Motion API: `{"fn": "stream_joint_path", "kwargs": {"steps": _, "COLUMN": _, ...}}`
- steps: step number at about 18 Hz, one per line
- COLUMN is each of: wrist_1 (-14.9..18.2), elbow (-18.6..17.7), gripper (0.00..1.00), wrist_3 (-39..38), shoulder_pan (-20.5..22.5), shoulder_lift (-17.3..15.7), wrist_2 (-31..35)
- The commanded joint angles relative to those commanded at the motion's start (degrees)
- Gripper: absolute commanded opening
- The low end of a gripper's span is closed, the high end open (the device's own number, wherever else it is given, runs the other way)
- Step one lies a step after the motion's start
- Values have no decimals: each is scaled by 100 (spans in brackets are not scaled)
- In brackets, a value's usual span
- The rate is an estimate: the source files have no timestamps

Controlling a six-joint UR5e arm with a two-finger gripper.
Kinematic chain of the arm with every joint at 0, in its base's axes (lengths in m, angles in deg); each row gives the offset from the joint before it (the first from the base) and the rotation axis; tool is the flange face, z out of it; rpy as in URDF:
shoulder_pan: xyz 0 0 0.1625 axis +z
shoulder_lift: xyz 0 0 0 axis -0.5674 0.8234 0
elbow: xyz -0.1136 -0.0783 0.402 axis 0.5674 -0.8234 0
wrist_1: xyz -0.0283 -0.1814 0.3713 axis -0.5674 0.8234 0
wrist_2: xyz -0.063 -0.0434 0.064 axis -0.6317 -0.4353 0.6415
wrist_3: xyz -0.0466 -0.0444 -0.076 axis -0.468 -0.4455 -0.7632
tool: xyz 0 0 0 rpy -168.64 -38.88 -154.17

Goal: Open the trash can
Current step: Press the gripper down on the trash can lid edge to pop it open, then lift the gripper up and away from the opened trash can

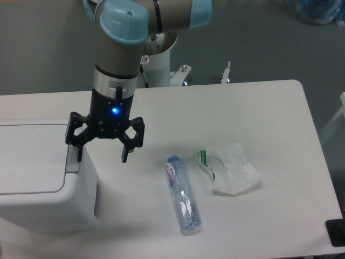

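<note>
Trash can [40, 178] sits at 8 o'clock on the white table [259, 108], partly cut off by the left edge. Lid down flat; task not yet done.

Gripper [102, 154] hangs at about 10 o'clock of centre, over the can's right-hand rim. Fingers spread wide, nothing between them. One fingertip [79, 154] is directly above the grey push-button strip [71, 157]; the other [124, 155] hangs past the can's side wall, over bare table. Cannot tell whether the near tip touches the strip or only hovers.

Handling, as judgement: rigid moulded plastic, smooth, probably light and hollow, so it may skid or tip if pushed sideways. No grasp wanted here. The place to act is the grey strip, pressed straight down with one fingertip (a sprung lid would likely pop up toward the arm, so leave room).

Bystanders: clear plastic bottle [182, 197] lying flat at 6 o'clock, crumpled white bag [230, 170] with green marking at 4 o'clock; both well apart from the can.

Writing: bottle carries a red-and-blue label, too small to read. Small sticker high on the arm, illegible. Can shows no visible marking.
</note>
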State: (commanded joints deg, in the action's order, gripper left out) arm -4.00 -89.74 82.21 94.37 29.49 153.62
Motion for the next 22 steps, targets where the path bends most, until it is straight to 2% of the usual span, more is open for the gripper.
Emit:
{"fn": "stream_joint_path", "kwargs": {"steps": 6, "wrist_1": 0, "elbow": 35, "gripper": 100, "wrist_3": 0, "shoulder_pan": 0, "shoulder_lift": 0, "wrist_2": 0}}
{"fn": "stream_joint_path", "kwargs": {"steps": 12, "wrist_1": 0, "elbow": 465, "gripper": 100, "wrist_3": 44, "shoulder_pan": 157, "shoulder_lift": -88, "wrist_2": 78}}
{"fn": "stream_joint_path", "kwargs": {"steps": 17, "wrist_1": 9, "elbow": 747, "gripper": 100, "wrist_3": 254, "shoulder_pan": 527, "shoulder_lift": -158, "wrist_2": 843}}
{"fn": "stream_joint_path", "kwargs": {"steps": 22, "wrist_1": 79, "elbow": 730, "gripper": 100, "wrist_3": 982, "shoulder_pan": 755, "shoulder_lift": -106, "wrist_2": 1414}}
